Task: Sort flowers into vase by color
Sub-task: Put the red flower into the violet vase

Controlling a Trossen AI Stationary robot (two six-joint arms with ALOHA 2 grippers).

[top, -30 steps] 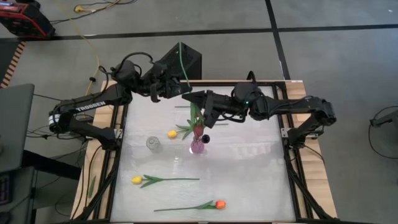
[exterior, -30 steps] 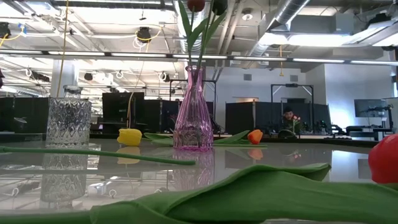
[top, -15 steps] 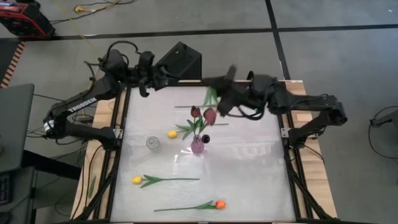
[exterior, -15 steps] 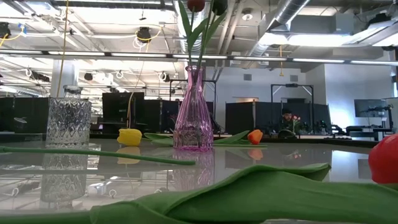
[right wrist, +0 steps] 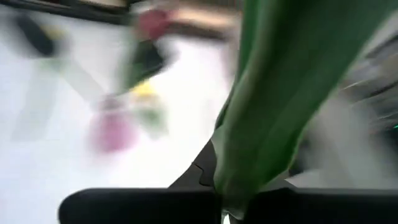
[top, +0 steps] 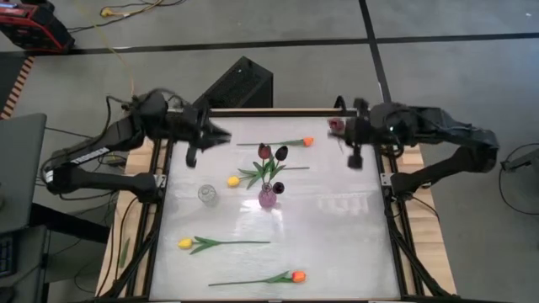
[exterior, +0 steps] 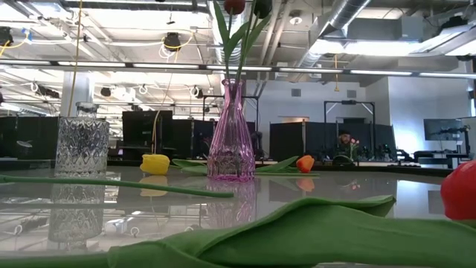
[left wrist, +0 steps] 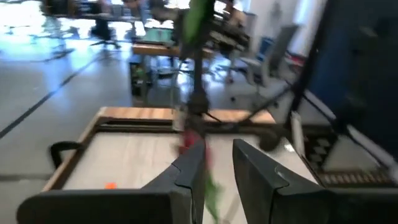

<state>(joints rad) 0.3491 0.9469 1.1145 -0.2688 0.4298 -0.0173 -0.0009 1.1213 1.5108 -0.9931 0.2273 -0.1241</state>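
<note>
From above, the left gripper [top: 206, 137] sits at the bench's [top: 337, 227] far left edge and the right gripper [top: 354, 143] at the far right edge, with the purple vase [top: 267, 197] holding maroon tulips [top: 271, 153] between and nearer than both. At table height, a yellow tulip [exterior: 155, 164] lies beside the vase. Left wrist: jaws slightly apart, empty. Right wrist: a green leaf [right wrist: 280, 93] rises between the jaws, looks pinched.

My left gripper [top: 205, 139]: over the table's far left edge, fingers [left wrist: 186, 171] slightly parted. My right gripper [top: 354, 145]: far right edge, clamped.
</note>
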